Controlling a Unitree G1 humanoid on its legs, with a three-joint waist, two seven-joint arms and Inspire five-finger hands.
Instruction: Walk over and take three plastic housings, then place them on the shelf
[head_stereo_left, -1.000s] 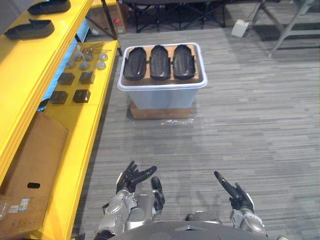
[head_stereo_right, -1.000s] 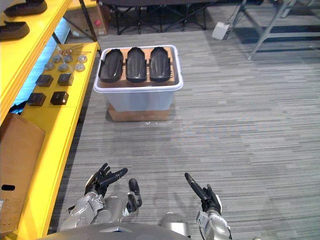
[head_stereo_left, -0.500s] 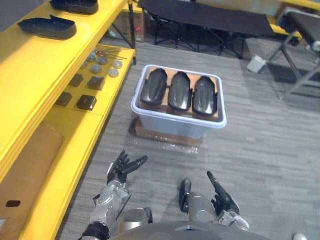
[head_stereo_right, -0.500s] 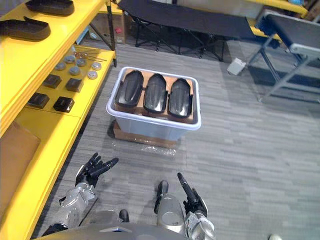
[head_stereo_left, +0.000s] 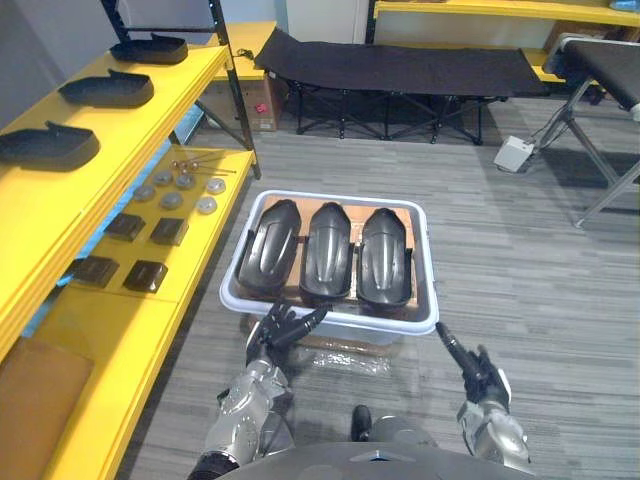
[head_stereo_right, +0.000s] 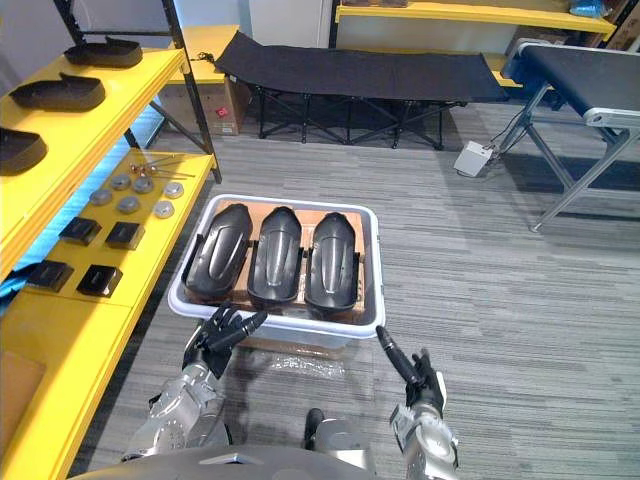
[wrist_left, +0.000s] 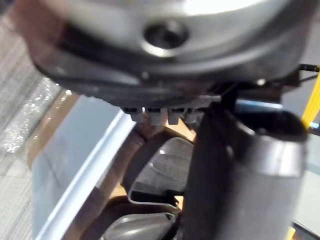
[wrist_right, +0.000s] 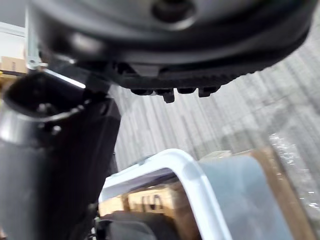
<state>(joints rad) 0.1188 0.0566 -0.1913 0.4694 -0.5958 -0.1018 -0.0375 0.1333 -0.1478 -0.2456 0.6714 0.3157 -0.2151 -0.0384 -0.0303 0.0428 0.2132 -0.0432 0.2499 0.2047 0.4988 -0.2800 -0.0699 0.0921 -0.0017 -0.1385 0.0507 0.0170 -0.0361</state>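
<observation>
A white bin (head_stereo_left: 385, 322) stands on the grey carpet floor (head_stereo_left: 540, 270), set on a flat brown board (head_stereo_left: 345, 346) with a bit of clear plastic film in front of it. Three black plastic housings lie side by side in the bin on a brown sheet, long ways pointing away from the robot: the left housing (head_stereo_left: 269, 247), the middle housing (head_stereo_left: 328, 250) and the right housing (head_stereo_left: 386, 255). They are close together and none is in a hand.

The left hand (head_stereo_left: 283, 327) is low in front of the bin's near wall, at its left part, with the fingers spread and loosely straight and nothing in them. Whether the fingertips touch the wall cannot be told. In the left wrist view the bin's rim (wrist_left: 85, 165) and a housing (wrist_left: 165, 170) show past the thumb. The right hand (head_stereo_left: 478, 372) is just off the bin's near right corner, fingers straight and pointing up toward it, empty as well.

Along the robot's left runs a yellow shelf (head_stereo_left: 120, 120). Its upper level carries three more black housings (head_stereo_left: 105, 88) in a row. The lower level holds small dark square blocks (head_stereo_left: 146, 275) and round metal discs (head_stereo_left: 172, 200). Beyond the bin stands a black folding cot (head_stereo_left: 400, 68), with a small white box (head_stereo_left: 516, 153) on the floor to its right
</observation>
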